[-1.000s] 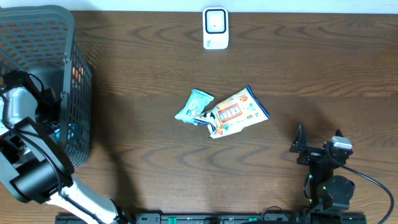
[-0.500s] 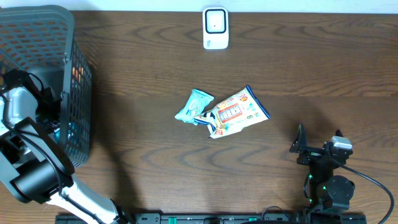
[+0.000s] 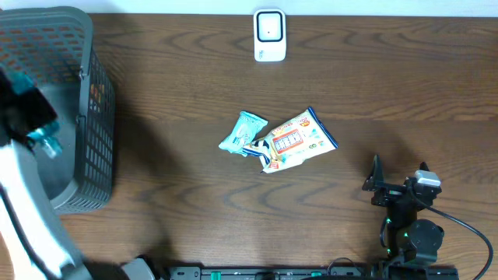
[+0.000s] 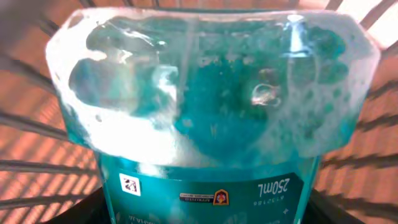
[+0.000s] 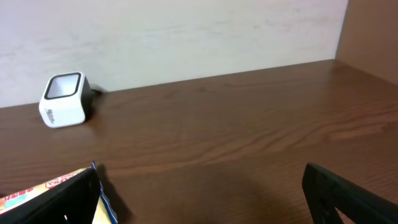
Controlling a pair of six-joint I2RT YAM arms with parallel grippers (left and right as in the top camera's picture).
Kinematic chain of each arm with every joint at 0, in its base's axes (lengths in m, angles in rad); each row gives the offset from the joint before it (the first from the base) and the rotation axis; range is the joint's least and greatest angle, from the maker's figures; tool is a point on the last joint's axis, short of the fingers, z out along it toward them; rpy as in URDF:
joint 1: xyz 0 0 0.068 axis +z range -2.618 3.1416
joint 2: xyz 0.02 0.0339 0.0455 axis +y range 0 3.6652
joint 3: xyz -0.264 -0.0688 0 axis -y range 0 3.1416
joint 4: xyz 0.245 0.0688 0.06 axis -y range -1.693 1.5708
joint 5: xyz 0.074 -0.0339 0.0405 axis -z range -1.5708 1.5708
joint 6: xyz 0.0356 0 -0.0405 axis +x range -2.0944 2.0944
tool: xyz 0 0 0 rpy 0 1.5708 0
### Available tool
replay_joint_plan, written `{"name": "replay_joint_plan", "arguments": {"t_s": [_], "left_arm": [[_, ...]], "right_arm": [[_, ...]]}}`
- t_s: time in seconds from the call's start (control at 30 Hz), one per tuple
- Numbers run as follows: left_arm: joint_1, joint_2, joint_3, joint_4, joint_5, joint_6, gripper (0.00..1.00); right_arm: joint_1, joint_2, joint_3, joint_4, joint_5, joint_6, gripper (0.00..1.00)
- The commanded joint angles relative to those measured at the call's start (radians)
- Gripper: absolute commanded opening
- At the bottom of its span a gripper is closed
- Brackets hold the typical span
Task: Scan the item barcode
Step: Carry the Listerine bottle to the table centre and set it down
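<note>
Left wrist view: a clear bottle [image 4: 205, 112] of teal liquid, foamy up top, with a teal label. The left gripper [image 3: 37, 131] is clamped on it over the basket [image 3: 85, 47], where something orange shows through the mesh. The right gripper [image 3: 399, 165] rests with jaws wide apart. A second ago the left arm reached lower inside the basket.

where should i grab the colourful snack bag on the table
Pinch the sealed upper-right end of the snack bag, coming down from above on the right arm's side. The bag lies flat and slanted, and its lower-left end meets the teal pouch, so the upper-right end is the free one.
</note>
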State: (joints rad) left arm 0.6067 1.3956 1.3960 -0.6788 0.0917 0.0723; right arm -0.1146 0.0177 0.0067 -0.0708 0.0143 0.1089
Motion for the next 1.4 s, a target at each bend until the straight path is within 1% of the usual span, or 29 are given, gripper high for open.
{"name": "replay_joint_plan", "arguments": {"t_s": [0.0,0.1,0.17,0.2,0.27,0.37,0.4,0.5,0.57,0.7,0.93,1.1,1.27,1.37], "left_arm": [[-0.002,-0.145,0.032,0.056,0.049,-0.159,0.44],[-0.002,-0.25,0.031,0.109,0.196,-0.22,0.44],[-0.006,-0.305,0.031,0.137,0.325,-0.265,0.44],[-0.016,-0.333,0.031,0.151,0.406,-0.287,0.44],[-0.044,-0.36,0.031,0.158,0.502,-0.313,0.44],[-0.115,-0.373,0.031,0.13,0.583,-0.32,0.44],[-0.167,-0.37,0.03,0.094,0.599,-0.322,0.44],[-0.274,-0.35,0.021,0.035,0.597,-0.322,0.44],[-0.37,-0.317,0.01,0.0,0.596,-0.321,0.44],[-0.504,-0.235,-0.003,-0.047,0.584,-0.317,0.44],[-0.695,-0.037,-0.005,-0.167,0.356,-0.318,0.44],[-0.792,0.12,-0.005,-0.18,0.264,-0.319,0.44],[-0.843,0.248,-0.005,-0.181,0.086,-0.321,0.44],[-0.858,0.322,-0.005,-0.18,0.044,-0.321,0.44]], "right_arm": [[-0.011,-0.003,-0.001,-0.004,-0.002,-0.013,0.99],[-0.011,-0.003,-0.001,-0.004,-0.002,-0.013,0.99],[-0.011,-0.003,-0.001,-0.004,-0.002,-0.013,0.99],[-0.011,-0.003,-0.001,-0.004,-0.002,-0.013,0.99],[-0.011,-0.003,-0.001,-0.004,-0.002,-0.013,0.99],[-0.011,-0.003,-0.001,-0.004,-0.002,-0.013,0.99],[-0.011,-0.003,-0.001,-0.004,-0.002,-0.013,0.99],[-0.011,-0.003,-0.001,-0.004,-0.002,-0.013,0.99],[-0.011,-0.003,-0.001,-0.004,-0.002,-0.013,0.99],[-0.011,-0.003,-0.001,-0.004,-0.002,-0.013,0.99],[-0.011,-0.003,-0.001,-0.004,-0.002,-0.013,0.99],[-0.011,-0.003,-0.001,-0.004,-0.002,-0.013,0.99],[-0.011,-0.003,-0.001,-0.004,-0.002,-0.013,0.99],[-0.011,-0.003,-0.001,-0.004,-0.002,-0.013,0.99]]}}
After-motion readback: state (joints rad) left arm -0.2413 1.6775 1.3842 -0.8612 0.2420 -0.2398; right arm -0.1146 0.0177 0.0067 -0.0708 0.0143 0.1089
